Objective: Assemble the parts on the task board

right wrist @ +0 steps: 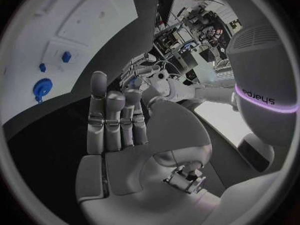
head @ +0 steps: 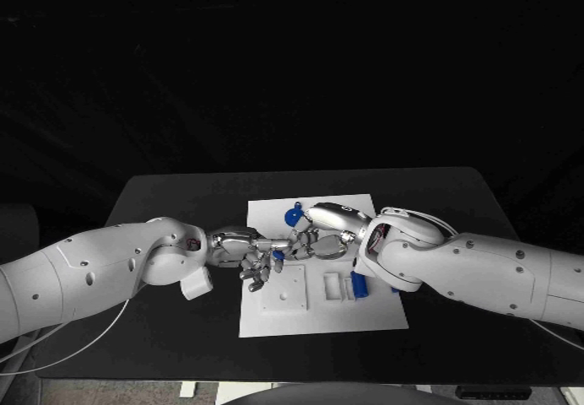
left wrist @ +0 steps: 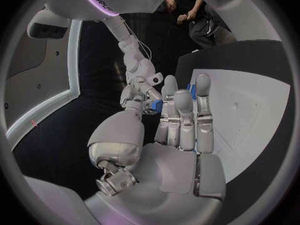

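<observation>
Dark matte black rectangular bench (head: 182,198) fills centre of head view, rounded corners. Surround pitch black across upper frame. Strip of pale grey floor (head: 121,391) at lower left edge.

Blue part (head: 278,253) half-hidden between hands (grip unclear).

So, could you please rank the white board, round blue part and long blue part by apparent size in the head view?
1. The white board, by far.
2-3. The long blue part and round blue part look about alike; left unranked.
</observation>
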You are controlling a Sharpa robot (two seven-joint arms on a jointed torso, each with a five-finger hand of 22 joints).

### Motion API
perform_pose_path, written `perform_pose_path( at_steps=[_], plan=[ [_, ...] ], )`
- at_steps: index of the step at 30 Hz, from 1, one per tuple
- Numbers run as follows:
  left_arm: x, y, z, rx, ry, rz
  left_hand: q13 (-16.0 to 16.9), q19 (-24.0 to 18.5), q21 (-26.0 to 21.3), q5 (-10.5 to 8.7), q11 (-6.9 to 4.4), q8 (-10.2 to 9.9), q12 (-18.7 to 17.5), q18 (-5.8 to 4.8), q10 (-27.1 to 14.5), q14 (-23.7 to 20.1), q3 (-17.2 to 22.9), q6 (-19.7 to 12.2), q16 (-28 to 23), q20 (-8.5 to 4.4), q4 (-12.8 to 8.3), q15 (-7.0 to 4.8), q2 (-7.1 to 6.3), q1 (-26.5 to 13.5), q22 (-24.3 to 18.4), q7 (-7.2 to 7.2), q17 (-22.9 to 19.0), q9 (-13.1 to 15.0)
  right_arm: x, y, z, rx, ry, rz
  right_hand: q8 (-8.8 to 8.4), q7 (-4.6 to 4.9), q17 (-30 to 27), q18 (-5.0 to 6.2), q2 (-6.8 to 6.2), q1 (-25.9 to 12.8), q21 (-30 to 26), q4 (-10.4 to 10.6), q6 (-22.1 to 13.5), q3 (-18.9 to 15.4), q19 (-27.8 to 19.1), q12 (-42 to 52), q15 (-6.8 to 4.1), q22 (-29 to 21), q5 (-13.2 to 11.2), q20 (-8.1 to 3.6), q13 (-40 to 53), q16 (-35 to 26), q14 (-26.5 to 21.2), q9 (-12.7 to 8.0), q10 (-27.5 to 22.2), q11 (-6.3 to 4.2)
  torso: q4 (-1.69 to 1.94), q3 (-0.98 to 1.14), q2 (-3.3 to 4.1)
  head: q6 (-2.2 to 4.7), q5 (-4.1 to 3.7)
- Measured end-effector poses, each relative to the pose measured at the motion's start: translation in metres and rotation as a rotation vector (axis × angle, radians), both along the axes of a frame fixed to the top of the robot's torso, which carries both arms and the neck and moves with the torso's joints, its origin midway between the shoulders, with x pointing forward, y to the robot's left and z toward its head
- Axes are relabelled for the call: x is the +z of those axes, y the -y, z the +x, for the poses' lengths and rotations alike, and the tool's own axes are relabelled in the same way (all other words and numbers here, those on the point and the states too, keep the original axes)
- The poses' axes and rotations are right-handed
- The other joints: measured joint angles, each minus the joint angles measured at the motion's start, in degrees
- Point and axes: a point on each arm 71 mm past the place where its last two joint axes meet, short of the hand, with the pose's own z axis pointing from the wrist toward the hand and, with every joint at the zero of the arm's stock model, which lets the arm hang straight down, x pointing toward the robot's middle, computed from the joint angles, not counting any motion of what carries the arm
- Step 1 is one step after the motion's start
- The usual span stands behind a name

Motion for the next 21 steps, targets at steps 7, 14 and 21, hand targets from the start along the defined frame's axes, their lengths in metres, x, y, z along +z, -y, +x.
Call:
perform_pose_path(
  at_steps=[7, 14, 21],
  plan=[
    [0.0002, -0.0001, 0.0001, 0.001, -0.001, -0.003, 0.0, 0.0, -0.2, 7.42, -0.05, 0.0, 0.0, 0.0, 0.0, -0.2, 1.6, -0.2, 0.0, 0.02, 0.2, 0.2, 1.72, -1.7, 0.0, 0.2, -0.1, 0.0, -0.0004, 0.0005, 0.0006, -0.005, -0.001, -0.002, 0.0, 0.0, 0.0, 0.0, 0.0, 0.0, 0.0, 0.0, 0.0, 0.0, 0.0, 0.0, 0.0, 0.0, 0.0, 0.0, 0.0, 0.0, 0.0, 0.0, 0.0, 0.0, -0.01, 0.0, 0.0, -0.04, -0.01],
    [0.0004, -0.0006, 0.0002, 0.004, -0.002, -0.008, 0.0, -0.4, -0.4, 27.51, 0.02, 0.0, 0.0, 0.0, -0.8, -0.9, 9.7, -0.8, 0.0, 0.41, -2.3, 0.33, 1.18, -4.1, 0.0, 0.03, 0.0, 0.1, -0.0004, 0.0008, 0.001, -0.008, -0.002, -0.004, 0.0, 0.0, 0.0, 0.0, 0.0, 0.0, -0.2, 0.0, 0.0, -0.3, 0.0, 0.0, 0.0, 0.2, 0.0, 0.0, -0.2, 0.0, 0.0, 0.0, 0.0, 0.0, -0.02, 0.0, 0.0, -0.04, -0.07],
    [0.0006, -0.0013, 0.0004, 0.006, -0.002, -0.018, 0.0, -0.9, -0.4, 44.24, -0.17, 1.4, 0.0, 0.0, -1.5, -1.6, 18.5, -1.9, 0.3, 0.4, -5.4, 0.39, 0.53, -5.2, 0.0, -0.23, 0.0, 2.2, -0.0003, 0.0011, 0.0013, -0.011, -0.002, -0.005, 0.0, 0.0, 0.0, 0.0, 0.0, 0.0, -0.2, 0.0, 0.0, -0.3, 0.0, 0.0, 0.0, 0.2, 0.0, 0.0, -0.2, 0.0, 0.0, 0.0, 0.0, 0.01, -0.02, 0.0, 0.0, -0.08, -0.07]
  ],
)
